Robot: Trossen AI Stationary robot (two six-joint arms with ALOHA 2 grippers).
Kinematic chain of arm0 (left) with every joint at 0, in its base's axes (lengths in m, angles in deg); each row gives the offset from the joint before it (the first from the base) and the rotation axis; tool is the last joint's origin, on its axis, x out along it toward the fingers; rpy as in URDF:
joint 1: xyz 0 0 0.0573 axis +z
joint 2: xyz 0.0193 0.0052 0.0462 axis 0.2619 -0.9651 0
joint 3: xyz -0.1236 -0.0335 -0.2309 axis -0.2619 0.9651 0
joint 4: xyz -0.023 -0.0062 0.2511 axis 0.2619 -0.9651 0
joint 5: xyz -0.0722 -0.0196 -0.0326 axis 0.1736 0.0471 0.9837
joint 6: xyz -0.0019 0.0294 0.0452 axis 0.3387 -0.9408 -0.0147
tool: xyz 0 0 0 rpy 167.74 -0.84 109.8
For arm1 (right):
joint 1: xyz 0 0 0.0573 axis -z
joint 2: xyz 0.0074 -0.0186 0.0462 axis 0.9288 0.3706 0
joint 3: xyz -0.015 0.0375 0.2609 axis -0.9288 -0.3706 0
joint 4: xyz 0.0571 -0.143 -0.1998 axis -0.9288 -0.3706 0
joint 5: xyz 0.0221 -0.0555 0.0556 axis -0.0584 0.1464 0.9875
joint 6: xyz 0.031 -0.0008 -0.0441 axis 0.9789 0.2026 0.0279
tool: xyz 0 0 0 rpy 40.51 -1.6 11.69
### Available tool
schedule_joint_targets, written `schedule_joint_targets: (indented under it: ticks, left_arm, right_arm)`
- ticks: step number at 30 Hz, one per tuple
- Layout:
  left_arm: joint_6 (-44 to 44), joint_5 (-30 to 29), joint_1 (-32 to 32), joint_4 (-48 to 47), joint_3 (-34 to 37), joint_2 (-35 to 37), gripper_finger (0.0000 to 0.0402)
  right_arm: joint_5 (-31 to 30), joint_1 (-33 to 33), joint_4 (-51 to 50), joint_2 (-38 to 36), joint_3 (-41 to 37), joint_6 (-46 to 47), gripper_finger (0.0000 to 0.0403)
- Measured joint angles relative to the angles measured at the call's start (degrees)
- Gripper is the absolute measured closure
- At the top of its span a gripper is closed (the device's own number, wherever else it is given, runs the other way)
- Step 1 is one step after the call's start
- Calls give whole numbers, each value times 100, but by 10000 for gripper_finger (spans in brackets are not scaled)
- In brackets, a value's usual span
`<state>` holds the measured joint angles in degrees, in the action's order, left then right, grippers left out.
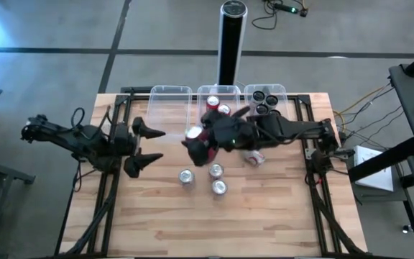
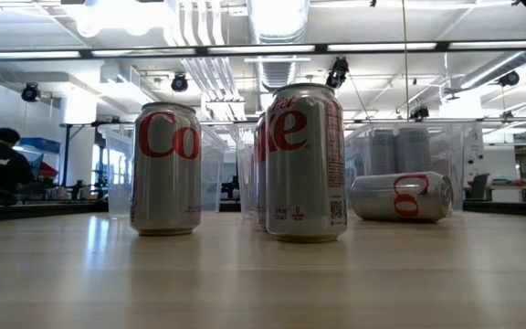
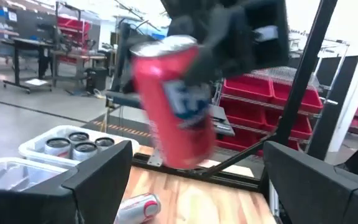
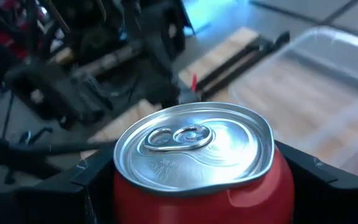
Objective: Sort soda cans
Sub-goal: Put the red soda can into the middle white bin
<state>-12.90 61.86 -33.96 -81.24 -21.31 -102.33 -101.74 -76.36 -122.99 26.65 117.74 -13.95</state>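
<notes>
My right gripper (image 1: 197,142) reaches from the table's right to its middle and is shut on a red soda can (image 4: 194,155) with a silver top, also seen tilted in the left wrist view as the red can (image 3: 174,106). My left gripper (image 1: 158,145) waits open at the table's left, its fingers pointing at that can. Three silver cans (image 1: 186,177) (image 1: 215,170) (image 1: 219,187) stand upright on their bases. Another silver can (image 2: 402,196) lies on its side. More red cans (image 1: 213,103) and black cans (image 1: 266,96) sit in bins. My right gripper pinches the red can's side wall (image 4: 129,199) between its two fingers (image 4: 95,177), one on each side below the rim. The fingers slope down from the table's right. The can is lifted clear of the table and leans slightly, top up.
Three clear bins line the far edge: the left bin (image 1: 171,92), the middle bin (image 1: 230,90) holding red cans, the right bin (image 1: 282,90) holding black cans. A tall black-and-silver post (image 1: 231,43) stands behind them. Bare wood (image 1: 264,216) spreads toward the near edge.
</notes>
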Motion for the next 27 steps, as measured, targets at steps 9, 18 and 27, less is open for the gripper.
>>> schedule_joint_targets:
  ticks: [9,18,27]
  left_arm:
    - [130,-2,166,80,-173,-204,56]
    - [421,566,1153,-69,-244,-613,37]
    - [445,1552,1654,885,-244,-1230,26]
  right_arm:
    - [-10,373,466,6,-85,-404,106]
    - [238,414,1186,8,-87,-819,106]
    - [51,447,1493,8,-511,-988,106]
